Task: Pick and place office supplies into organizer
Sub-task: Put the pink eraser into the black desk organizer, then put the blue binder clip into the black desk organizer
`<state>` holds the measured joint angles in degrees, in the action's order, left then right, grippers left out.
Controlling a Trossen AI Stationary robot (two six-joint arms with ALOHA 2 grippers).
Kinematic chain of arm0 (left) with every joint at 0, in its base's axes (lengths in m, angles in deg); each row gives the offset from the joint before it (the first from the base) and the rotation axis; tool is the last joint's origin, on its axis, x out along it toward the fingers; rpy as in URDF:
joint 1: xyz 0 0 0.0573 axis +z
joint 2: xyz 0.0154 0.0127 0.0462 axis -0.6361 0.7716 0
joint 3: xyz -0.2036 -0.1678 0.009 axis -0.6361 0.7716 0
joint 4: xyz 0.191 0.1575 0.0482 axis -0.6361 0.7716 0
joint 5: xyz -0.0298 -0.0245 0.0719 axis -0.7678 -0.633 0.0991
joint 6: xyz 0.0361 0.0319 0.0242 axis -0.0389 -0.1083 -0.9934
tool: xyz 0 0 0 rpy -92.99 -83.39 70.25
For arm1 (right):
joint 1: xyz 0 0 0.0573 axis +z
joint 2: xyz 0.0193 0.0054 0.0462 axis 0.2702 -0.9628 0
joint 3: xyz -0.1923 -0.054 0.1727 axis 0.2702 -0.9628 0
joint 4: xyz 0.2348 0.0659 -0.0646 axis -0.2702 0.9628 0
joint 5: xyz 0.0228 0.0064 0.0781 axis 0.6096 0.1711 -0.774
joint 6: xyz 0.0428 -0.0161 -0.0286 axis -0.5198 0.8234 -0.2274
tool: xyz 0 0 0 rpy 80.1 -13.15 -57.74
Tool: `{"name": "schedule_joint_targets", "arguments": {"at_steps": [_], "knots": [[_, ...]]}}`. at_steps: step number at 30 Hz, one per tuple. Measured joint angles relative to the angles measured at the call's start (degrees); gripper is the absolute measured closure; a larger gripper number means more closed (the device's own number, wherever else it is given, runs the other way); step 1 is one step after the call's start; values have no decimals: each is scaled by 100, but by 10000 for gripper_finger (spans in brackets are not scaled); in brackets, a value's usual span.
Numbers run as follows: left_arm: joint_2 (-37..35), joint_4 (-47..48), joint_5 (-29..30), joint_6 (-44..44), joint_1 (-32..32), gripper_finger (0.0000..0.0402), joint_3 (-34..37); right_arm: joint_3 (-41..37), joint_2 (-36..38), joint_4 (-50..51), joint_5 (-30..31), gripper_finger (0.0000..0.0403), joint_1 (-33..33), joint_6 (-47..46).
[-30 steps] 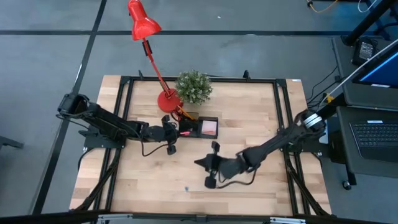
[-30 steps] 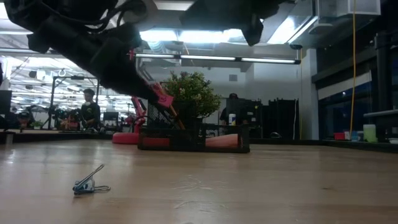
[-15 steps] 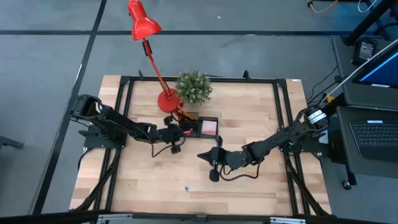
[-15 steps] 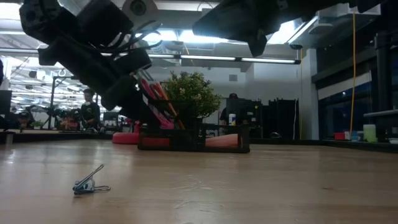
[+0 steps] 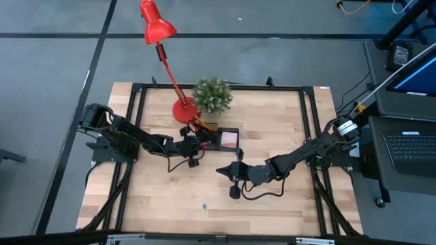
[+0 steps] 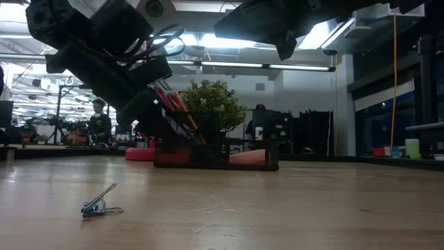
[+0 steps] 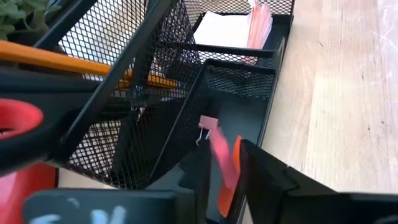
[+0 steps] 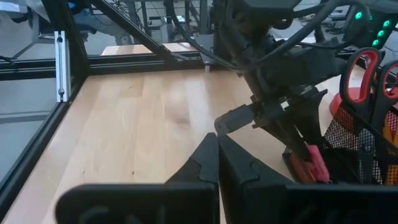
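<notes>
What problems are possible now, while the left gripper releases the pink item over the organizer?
1. The pink item lies between the left gripper fingers, near a compartment wall of the organizer; it might catch there.
2. The right gripper hangs nearby; the arms may collide.
3. The binder clip lies far away.

right tool (image 8: 217,163) closed | left tool (image 8: 297,144) at organizer (image 8: 360,149) | scissors (image 8: 365,71) upright

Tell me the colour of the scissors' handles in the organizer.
Red; the scissors show best in the right wrist view, standing in the black mesh organizer.
</notes>
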<state>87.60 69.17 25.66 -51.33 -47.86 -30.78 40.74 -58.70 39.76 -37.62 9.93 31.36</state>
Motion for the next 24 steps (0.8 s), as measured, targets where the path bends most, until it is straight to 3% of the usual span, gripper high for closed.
{"name": "schedule_joint_targets", "arguments": {"at_steps": [9, 18, 24], "knots": [[-212, -151, -10, -270, -109, 272, -24, 0, 0, 2, 0, 403, 0, 162], [-1244, -168, 49, -1084, -893, 272, -212, 0, 0, -35, 0, 403, 4, 570], [-1412, -127, 1203, -961, -1958, 275, -212, 0, 0, -2, -4, 403, 79, 609]]}}
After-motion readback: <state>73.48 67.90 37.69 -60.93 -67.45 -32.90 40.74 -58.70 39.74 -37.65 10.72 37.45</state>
